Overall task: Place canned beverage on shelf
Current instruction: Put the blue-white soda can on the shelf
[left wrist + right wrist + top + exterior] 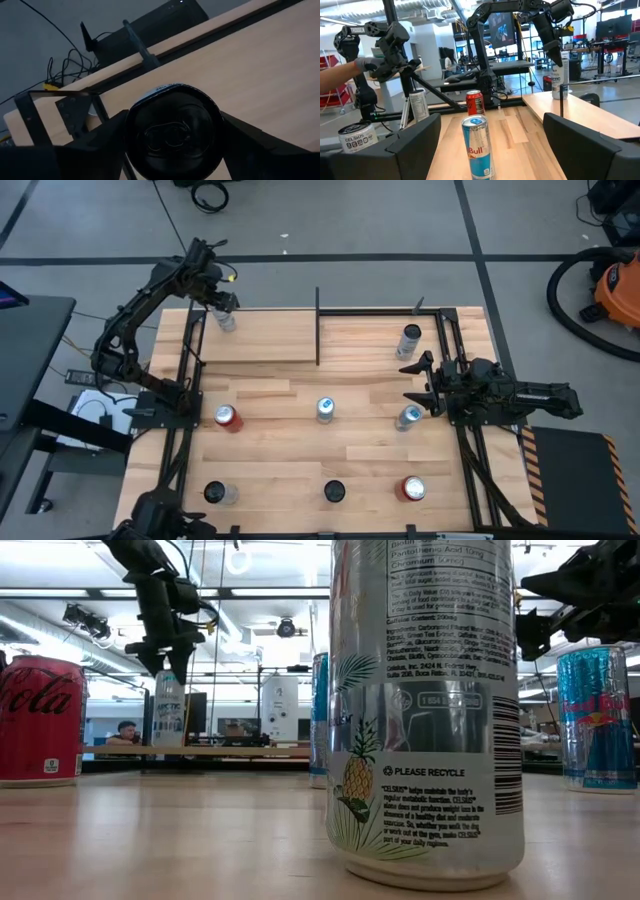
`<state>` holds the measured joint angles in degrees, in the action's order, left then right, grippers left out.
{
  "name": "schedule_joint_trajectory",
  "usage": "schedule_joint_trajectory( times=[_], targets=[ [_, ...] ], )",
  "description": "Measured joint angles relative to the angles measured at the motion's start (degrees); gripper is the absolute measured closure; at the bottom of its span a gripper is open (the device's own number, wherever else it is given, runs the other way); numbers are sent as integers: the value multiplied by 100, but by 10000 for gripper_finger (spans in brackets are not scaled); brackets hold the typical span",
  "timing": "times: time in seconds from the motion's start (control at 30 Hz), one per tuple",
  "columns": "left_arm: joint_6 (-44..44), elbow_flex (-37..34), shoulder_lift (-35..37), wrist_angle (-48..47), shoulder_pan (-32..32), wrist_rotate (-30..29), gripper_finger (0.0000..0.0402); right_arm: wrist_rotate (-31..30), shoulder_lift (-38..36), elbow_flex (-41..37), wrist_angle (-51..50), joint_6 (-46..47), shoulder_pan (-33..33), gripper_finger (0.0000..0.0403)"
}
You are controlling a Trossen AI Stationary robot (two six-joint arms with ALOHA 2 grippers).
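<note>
Your left gripper (224, 304) was clamped on the silver can (226, 320), fingers on either side of its top, the can upright on the shelf (262, 337) at the board's far left corner. Your right gripper (426, 383) stood open off the shelf's near right side, a blue can (408, 417) just before its fingers.

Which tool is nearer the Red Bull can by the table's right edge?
Right. The right tool hangs open just beside the Red Bull can; the left tool is far across, gripping a can on the shelf.
</note>
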<state>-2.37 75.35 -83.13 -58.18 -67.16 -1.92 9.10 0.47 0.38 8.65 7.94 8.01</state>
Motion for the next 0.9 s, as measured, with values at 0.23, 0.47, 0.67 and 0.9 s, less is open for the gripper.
schedule_joint_trajectory(
  times=[0.23, 0.47, 0.67, 0.9],
  targets=[
    [13, -2, 0, 13, -4, -43, 134, 0, 0, -1, -164, 1, 0, 42],
    [74, -2, 0, 38, -4, -89, 133, 0, 0, 0, -160, -8, 0, 42],
    [26, -2, 2, -50, -2, -89, 133, 0, 0, 0, -155, -15, 1, 42],
    [-15, -2, 0, -78, 52, -89, 114, 0, 0, 0, -151, -15, 0, 42]
  ],
)
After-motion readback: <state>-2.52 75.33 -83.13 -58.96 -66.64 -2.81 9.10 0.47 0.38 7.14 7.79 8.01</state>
